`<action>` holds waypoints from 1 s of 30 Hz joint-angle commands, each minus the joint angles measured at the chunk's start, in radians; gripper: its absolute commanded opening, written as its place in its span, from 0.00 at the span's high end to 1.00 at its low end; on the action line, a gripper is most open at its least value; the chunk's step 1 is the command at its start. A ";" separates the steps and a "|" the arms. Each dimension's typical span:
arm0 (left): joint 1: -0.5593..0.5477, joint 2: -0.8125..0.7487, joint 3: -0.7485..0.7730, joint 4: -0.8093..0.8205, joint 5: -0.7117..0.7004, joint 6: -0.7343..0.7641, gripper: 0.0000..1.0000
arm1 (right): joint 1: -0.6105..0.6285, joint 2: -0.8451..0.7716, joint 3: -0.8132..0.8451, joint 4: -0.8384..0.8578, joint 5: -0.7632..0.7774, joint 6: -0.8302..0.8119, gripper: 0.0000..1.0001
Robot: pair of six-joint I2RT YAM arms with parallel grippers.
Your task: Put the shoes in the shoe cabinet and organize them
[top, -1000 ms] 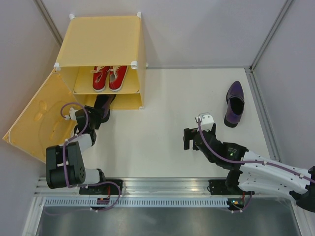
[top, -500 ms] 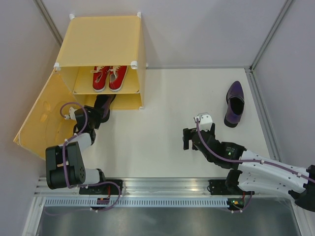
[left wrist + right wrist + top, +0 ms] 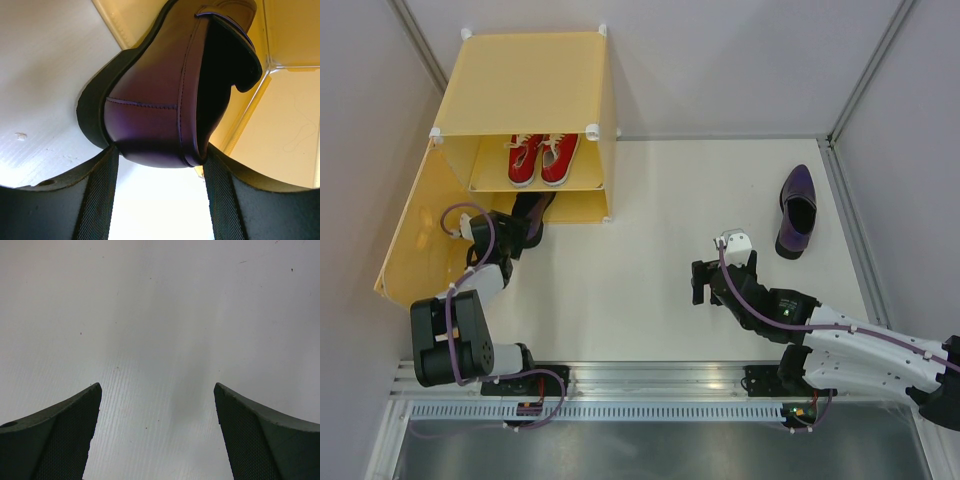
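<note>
The left claw [image 3: 159, 155] is clamped on the heel of a purple slip-on [image 3: 150, 90], w/ the toe aimed away from the claw into the lower compartment [image 3: 582, 205] of the shoe cabinet [image 3: 525, 80]. The shoe's long axis runs approx. in line w/ the claw, so a straight push inward is judged to be what the coming move needs. How far the toe is past the front edge cannot be told. The door [image 3: 415, 235] stands open to the left, just beside the arm. On the shelf [image 3: 590, 168] above, the red sneakers [image 3: 542, 158] are set side by side. The right claw [image 3: 156, 390] is spread wide w/ nothing betw. its fingers, over bare table [image 3: 640, 200]. The second purple slip-on [image 3: 797, 212] lies on the table beyond and to the right of that claw, long axis approx. near-to-far; the right arm is clearly the nearer one for it
</note>
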 commanded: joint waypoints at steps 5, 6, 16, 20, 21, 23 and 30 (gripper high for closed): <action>-0.030 -0.074 0.169 0.260 0.074 -0.100 0.49 | -0.006 -0.002 0.024 0.015 0.006 0.002 0.04; -0.032 -0.073 0.180 0.246 0.068 -0.090 0.49 | -0.006 -0.004 0.023 0.017 0.006 0.004 0.04; -0.030 0.008 0.223 0.234 0.083 -0.068 0.47 | -0.006 -0.002 0.021 0.014 0.009 0.004 0.04; -0.035 0.015 0.188 0.234 0.092 -0.060 0.44 | -0.006 0.001 0.021 0.012 0.002 0.005 0.04; -0.032 -0.013 0.179 0.234 0.094 -0.038 0.42 | -0.006 0.000 0.021 0.011 0.002 0.008 0.04; -0.033 -0.051 0.147 0.228 0.098 0.001 0.38 | -0.006 -0.004 0.020 0.006 0.002 0.010 0.04; -0.032 -0.261 0.059 0.046 0.091 0.200 0.19 | -0.006 -0.002 0.004 0.021 -0.011 0.011 0.04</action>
